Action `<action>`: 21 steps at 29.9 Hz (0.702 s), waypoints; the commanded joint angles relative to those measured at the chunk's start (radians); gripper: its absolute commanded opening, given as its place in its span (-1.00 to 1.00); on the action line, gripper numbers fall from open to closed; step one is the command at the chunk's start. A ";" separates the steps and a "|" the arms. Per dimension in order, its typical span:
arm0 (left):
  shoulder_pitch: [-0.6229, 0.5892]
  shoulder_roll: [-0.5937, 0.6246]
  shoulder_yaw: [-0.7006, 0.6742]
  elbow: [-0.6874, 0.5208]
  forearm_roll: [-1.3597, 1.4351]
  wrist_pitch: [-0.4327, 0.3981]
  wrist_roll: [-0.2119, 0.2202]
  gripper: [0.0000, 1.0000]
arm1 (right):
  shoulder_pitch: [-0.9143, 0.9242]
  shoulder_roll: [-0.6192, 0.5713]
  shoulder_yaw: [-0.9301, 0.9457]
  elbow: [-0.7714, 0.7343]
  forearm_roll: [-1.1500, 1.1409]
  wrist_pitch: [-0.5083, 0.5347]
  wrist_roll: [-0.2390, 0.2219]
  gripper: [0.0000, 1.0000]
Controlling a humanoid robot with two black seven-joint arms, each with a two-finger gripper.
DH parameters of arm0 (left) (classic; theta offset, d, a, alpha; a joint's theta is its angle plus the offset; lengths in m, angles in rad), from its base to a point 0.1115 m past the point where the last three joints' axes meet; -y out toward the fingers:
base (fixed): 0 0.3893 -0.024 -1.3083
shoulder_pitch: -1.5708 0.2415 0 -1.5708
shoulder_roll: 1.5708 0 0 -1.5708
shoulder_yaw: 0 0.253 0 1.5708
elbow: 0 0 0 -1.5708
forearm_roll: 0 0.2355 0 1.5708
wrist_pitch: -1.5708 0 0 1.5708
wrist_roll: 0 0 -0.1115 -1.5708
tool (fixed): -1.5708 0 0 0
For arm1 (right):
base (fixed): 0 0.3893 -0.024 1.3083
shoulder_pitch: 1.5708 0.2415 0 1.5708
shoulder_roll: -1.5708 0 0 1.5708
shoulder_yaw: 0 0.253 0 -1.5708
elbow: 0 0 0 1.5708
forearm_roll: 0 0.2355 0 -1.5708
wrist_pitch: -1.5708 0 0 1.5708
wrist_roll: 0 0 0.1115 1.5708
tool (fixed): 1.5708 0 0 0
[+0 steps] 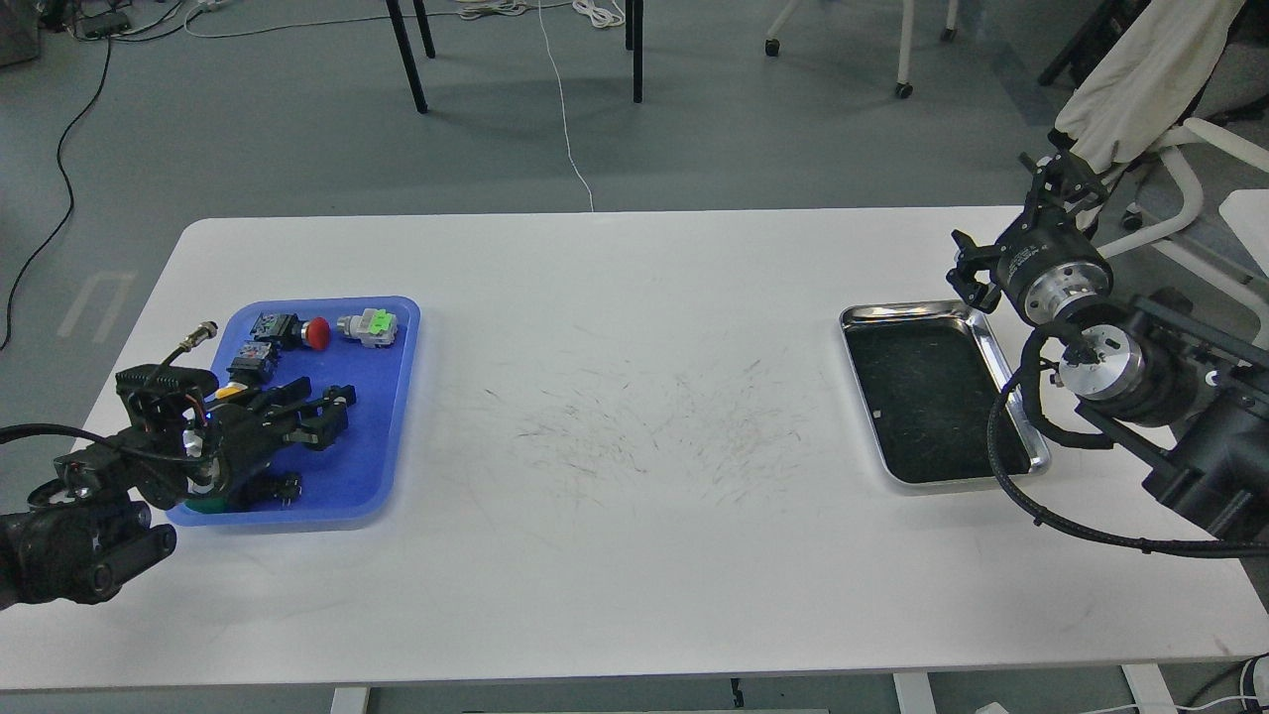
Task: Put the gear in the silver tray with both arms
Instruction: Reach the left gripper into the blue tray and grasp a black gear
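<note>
Silver tray (942, 397) shiny, dark scratched bottom, near table (634, 555) right edge. Left gripper (332, 412) fingers apart over blue tray (382, 397); right gripper (1066, 178) state unclear.

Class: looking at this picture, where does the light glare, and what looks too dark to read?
Head view: glare runs along the silver tray rim, its bottom dark; the left gripper over the blue tray shows as a black mass; the white table is evenly lit.
</note>
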 commanded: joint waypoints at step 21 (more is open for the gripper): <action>0.002 -0.018 0.050 0.079 0.051 0.058 -0.001 -0.01 | -0.002 0.001 0.000 0.000 -0.018 -0.002 0.000 0.98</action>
